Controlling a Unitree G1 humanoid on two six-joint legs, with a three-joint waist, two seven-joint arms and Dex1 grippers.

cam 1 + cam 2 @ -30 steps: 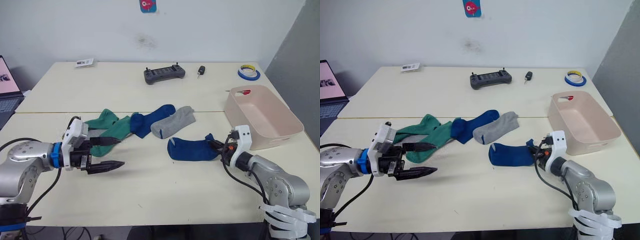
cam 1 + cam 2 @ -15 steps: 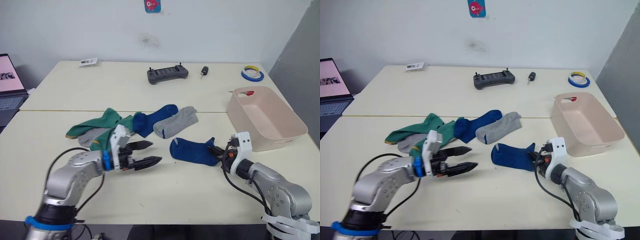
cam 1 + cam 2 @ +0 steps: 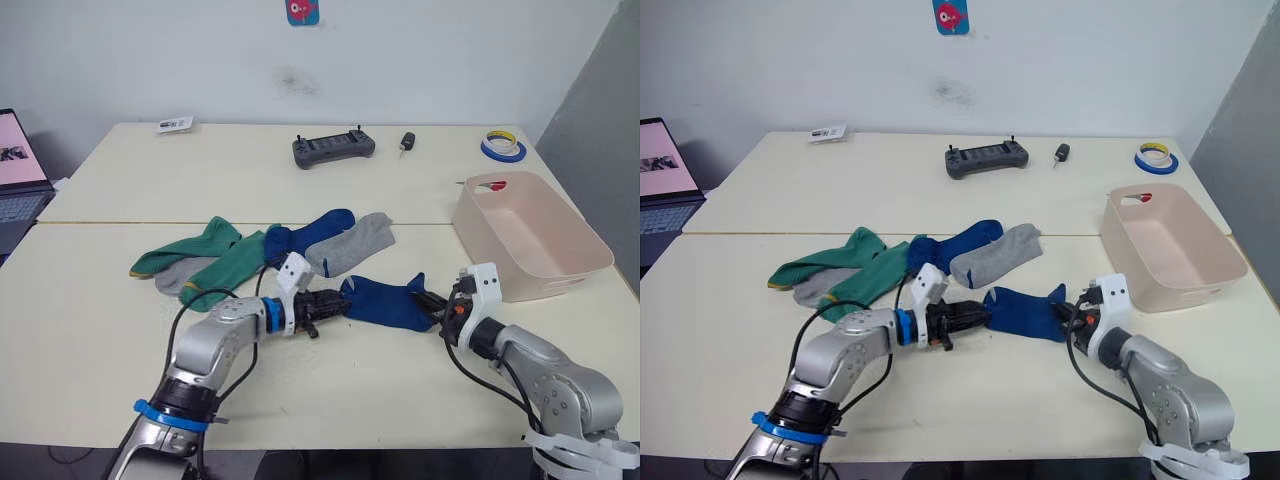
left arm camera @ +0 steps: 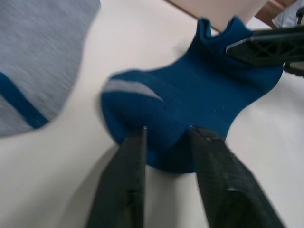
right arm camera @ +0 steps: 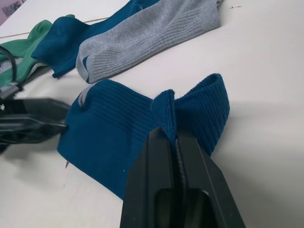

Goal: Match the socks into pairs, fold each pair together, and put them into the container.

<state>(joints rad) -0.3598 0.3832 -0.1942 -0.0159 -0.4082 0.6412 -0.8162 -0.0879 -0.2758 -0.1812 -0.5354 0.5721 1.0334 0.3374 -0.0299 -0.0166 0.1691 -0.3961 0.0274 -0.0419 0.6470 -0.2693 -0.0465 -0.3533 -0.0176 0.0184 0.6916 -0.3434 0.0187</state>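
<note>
Dark blue sock [image 3: 388, 303], cuff pinched by right fingers [image 5: 176, 137], toe between left fingers [image 4: 134, 156]

The dark blue sock [image 5: 123, 137] is ribbed matt knit cloth, the grey sock [image 5: 152, 40] the same; the container [image 3: 530, 235] looks smooth plastic, the table [image 3: 350, 390] smooth and matt

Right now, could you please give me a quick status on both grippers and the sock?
Right gripper shut on dark blue sock, pinching its cuff. Left gripper open, fingers astride the sock's toe end. Container empty, beside the right arm. Nothing in the way.
</note>
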